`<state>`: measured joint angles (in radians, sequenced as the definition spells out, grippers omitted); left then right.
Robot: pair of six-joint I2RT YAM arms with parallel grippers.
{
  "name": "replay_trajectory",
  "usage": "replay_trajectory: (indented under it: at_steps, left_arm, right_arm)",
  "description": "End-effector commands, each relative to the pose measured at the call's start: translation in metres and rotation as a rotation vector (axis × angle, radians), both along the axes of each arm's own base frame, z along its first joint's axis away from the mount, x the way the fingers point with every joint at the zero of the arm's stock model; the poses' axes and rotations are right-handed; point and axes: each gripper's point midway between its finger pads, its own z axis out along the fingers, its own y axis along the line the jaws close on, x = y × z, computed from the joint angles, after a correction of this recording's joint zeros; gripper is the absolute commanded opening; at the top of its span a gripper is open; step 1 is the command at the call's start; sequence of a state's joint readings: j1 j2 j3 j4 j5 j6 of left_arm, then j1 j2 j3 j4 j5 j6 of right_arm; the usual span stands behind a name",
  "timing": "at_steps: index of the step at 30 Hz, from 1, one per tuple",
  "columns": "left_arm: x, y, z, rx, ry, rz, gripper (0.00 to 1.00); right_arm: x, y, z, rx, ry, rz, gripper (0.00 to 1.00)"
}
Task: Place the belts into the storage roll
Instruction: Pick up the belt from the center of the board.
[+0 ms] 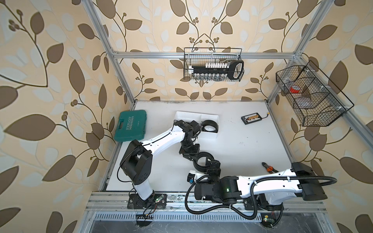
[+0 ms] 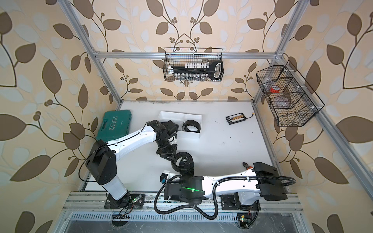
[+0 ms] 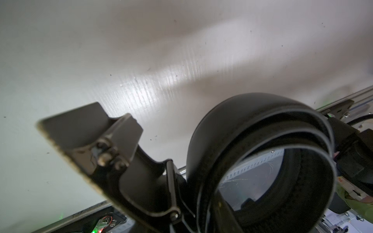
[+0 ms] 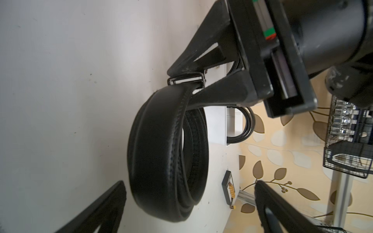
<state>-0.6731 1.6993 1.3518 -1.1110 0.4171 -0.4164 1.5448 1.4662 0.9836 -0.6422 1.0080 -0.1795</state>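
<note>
A coiled black belt [image 1: 201, 163] [image 3: 222, 125] [image 4: 153, 145] is held up above the table, near its middle. My left gripper [image 1: 194, 157] is shut on it at the buckle [image 4: 184, 79] end, and one finger [image 3: 84, 129] shows beside the coil. My right gripper [image 1: 210, 163] [image 4: 189, 184] is open, its fingers astride the coil's other end without touching it. The storage roll [image 1: 187, 116] [image 2: 173, 116], a white tray, lies behind my left arm. A second coiled belt [image 1: 210, 126] [image 2: 191, 126] [image 4: 249, 125] sits in its right part.
A green case [image 1: 130, 125] lies at the left edge. A black board with yellow connectors [image 1: 251, 118] lies at the back right, and orange-handled pliers [image 1: 267, 168] lie by my right arm. Wire baskets [image 1: 214, 64] [image 1: 310, 96] hang on the back and right walls.
</note>
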Motion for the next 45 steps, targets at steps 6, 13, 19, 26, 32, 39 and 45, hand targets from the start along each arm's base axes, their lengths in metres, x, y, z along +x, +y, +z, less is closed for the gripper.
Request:
replay_trajectory:
  at_steps: [6,13,19,26,32,39,45]
  left_arm:
    - [-0.012,-0.006,0.012,-0.077,0.046,-0.031,0.0]
    - [-0.015,-0.006,0.013,-0.078,0.059,-0.042,0.0]
    - [-0.015,-0.006,0.014,-0.079,0.065,-0.057,0.0]
    - [-0.007,-0.019,0.041,-0.17,0.017,-0.049,0.25]
    - [0.018,-0.039,0.105,-0.435,-0.086,0.065,0.86]
    - [0.058,-0.002,0.204,-0.726,-0.386,0.298,0.99]
    - [0.067,0.066,0.19,-0.606,-0.568,0.472,0.99]
  right_arm:
    - [0.001,0.013,0.002,-0.08,-0.053,0.04,0.8]
    - [-0.002,0.014,-0.003,-0.085,0.0,0.057,0.46]
    - [-0.005,0.015,0.0,-0.092,0.034,0.086,0.33]
    - [-0.007,0.015,-0.001,-0.066,0.101,0.096,0.2]
    - [-0.003,0.008,0.0,0.013,0.174,0.065,0.18]
    - [0.006,0.0,0.007,0.148,0.29,0.029,0.17]
    - [0.045,-0.009,0.065,0.386,0.36,-0.016,0.16]
